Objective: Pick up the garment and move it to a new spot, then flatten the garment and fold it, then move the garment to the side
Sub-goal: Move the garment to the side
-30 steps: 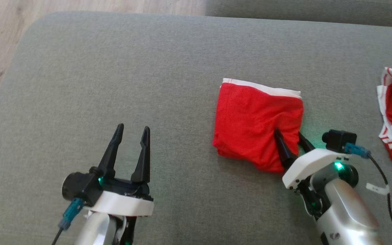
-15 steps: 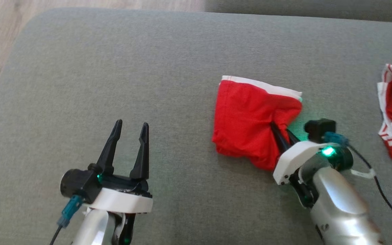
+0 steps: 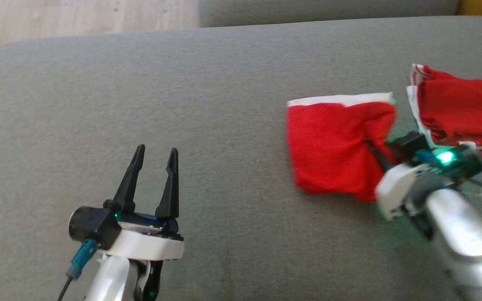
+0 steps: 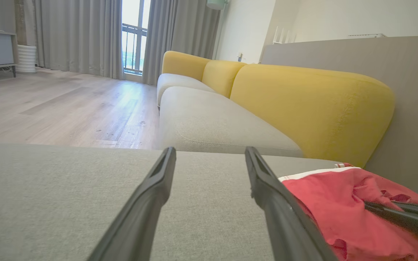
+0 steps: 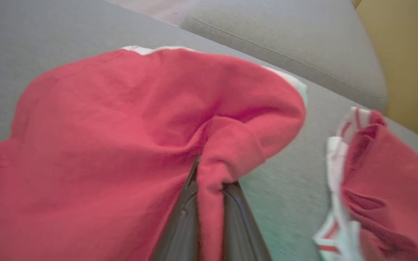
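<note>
Pinching a fold of red cloth, the right gripper [image 5: 212, 174] has its jaws nearly together on the garment [image 3: 333, 146]. The right wrist view shows a ridge of fabric squeezed up between the two dark fingers. The grip sits on the garment's right-hand side, probably so the folded piece can be dragged or lifted sideways as one bundle.

The garment lies toward the right edge of the grey cushion [image 3: 182, 83], about midway between front and back. Its white waistband faces the back edge, and the cloth gathers into creases toward the pinch. A second red-and-white garment [image 3: 462, 108] lies near it, closer to the right edge.

The left gripper [image 3: 156, 149] hovers near the front edge with its jaws wide apart, holding nothing. I judge it is parked clear of the move.

Versus one second ago:
- Right jaws then stood open astride the garment's edge; now closed.
- Garment then lay flat and square; now puckered.
- Gap to the second garment is smaller. The camera has also shifted.
</note>
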Motion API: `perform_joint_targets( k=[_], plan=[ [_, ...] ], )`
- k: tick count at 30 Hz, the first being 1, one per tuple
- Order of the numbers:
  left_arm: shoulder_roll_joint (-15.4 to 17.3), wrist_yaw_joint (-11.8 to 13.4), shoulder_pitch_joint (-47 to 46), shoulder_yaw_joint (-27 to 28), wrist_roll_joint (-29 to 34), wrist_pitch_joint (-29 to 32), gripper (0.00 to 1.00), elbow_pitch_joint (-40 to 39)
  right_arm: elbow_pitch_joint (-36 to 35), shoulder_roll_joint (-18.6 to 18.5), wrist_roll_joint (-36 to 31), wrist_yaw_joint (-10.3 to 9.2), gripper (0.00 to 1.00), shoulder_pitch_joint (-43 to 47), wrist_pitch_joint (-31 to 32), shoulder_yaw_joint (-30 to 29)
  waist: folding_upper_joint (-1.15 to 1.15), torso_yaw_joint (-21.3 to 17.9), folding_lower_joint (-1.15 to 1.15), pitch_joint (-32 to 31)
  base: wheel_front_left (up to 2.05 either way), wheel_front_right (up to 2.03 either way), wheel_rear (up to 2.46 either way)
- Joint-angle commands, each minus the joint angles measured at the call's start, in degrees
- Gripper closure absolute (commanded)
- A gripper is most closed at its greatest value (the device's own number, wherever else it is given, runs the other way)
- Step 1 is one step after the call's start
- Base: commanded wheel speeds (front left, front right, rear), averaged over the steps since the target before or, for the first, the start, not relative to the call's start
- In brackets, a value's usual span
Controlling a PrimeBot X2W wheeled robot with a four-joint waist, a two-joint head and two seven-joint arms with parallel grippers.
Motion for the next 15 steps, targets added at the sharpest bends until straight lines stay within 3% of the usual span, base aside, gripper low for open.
perform_joint_targets(
  k=[1, 10, 15],
  plan=[
    [0.15, 0.09, -1.98, 1.88, -0.01, -0.29, 0.0, -2.1, -3.04, -2.89, 0.77, -0.04, 1.0, -2.34, 0.6, 1.62, 0.0, -1.24, 0.0, 0.04, 0.0, 0.0, 0.0],
    [0.15, 0.09, -3.86, 1.24, -0.57, -0.29, 0.0, -2.42, -12.68, -24.53, 8.8, -0.04, 1.0, -5.36, 7.08, 7.43, 0.0, -1.64, 0.0, 3.07, 0.0, 0.0, 0.0],
    [0.15, 0.09, -4.8, 0.47, -1.38, -0.29, 0.0, -2.17, -13.72, -33.56, 12.78, -0.04, 1.0, -7.02, 9.94, 9.5, 0.0, -0.04, 0.0, 4.91, 0.0, 0.0, 0.0]
  ],
)
